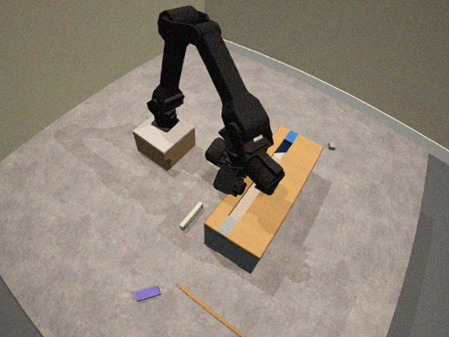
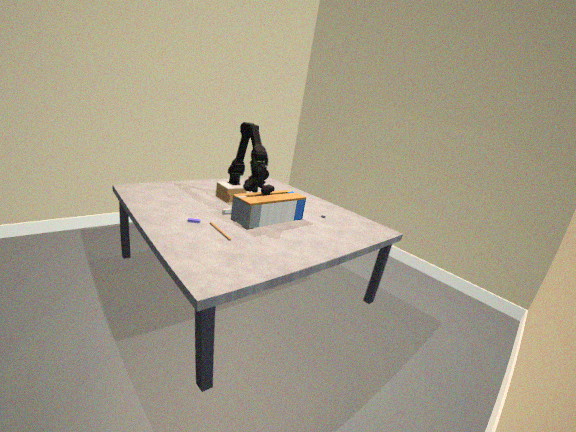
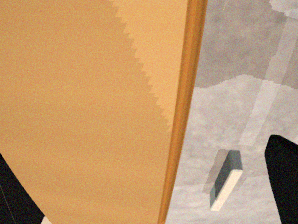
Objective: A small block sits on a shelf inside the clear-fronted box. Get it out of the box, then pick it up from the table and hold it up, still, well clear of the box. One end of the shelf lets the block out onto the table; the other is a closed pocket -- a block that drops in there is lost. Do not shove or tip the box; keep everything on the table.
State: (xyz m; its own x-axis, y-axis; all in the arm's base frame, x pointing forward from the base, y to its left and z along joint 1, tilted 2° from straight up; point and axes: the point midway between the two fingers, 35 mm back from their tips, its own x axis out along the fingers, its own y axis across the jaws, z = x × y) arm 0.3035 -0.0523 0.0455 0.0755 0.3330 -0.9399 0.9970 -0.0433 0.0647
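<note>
my gripper (image 1: 250, 178) spread wide, empty | box (image 1: 274, 198) lid right beneath my fingers | risk: dropping lower would shove it

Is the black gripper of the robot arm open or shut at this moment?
Open: the black gripper holds nothing; its fingers stand far apart at both wrist-view edges, above the orange-topped box.

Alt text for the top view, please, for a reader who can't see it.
A black arm reaches its open, empty claw over the orange-topped box on a grey table. A white bar, purple card and thin stick lie nearby.
</note>
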